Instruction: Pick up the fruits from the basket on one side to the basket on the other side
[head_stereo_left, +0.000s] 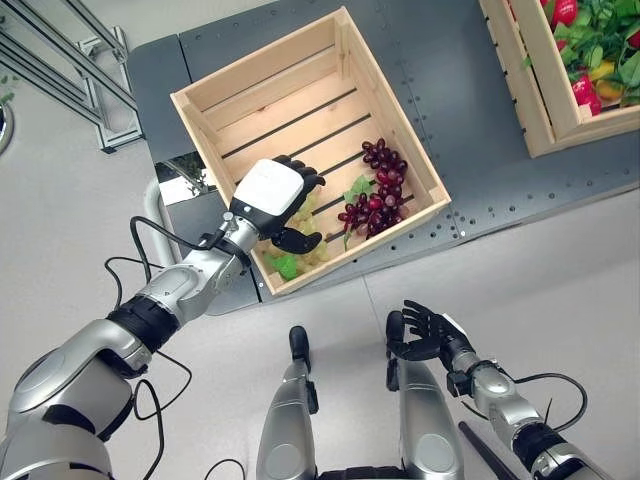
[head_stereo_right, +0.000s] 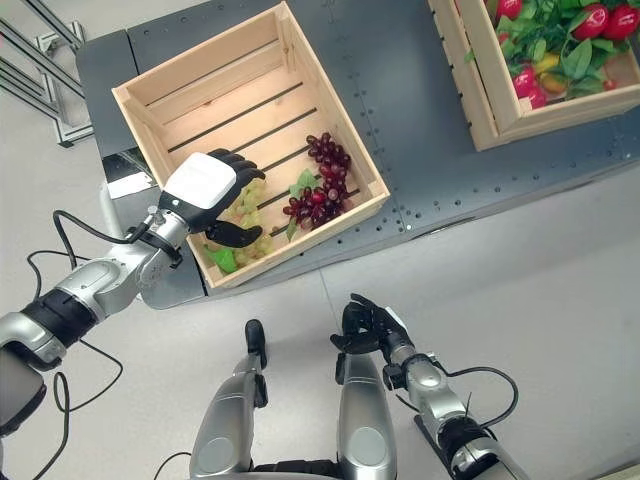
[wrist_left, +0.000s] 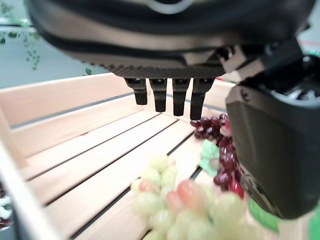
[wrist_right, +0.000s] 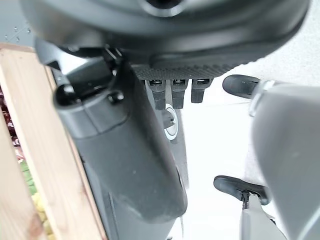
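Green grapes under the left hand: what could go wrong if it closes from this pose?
1. The left hand hangs open above the green grapes, off to one side of the cluster; closing may pinch a few berries and let the bunch swing or drop.
2. The red grapes and a leaf lie right beside them and could be dragged along.
3. The cluster sits near the crate's front wall, which the thumb might hit.

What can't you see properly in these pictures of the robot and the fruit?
- Green grapes: in the eye views the left hand hovers over them and covers most of the bunch.
- Same grapes in the left wrist view: blurred, too close to the camera.
- Far crate: cut off by the picture's edge, so not all of its fruit shows.
- Right hand: its wrist view is mostly blocked by the hand's own bulk.
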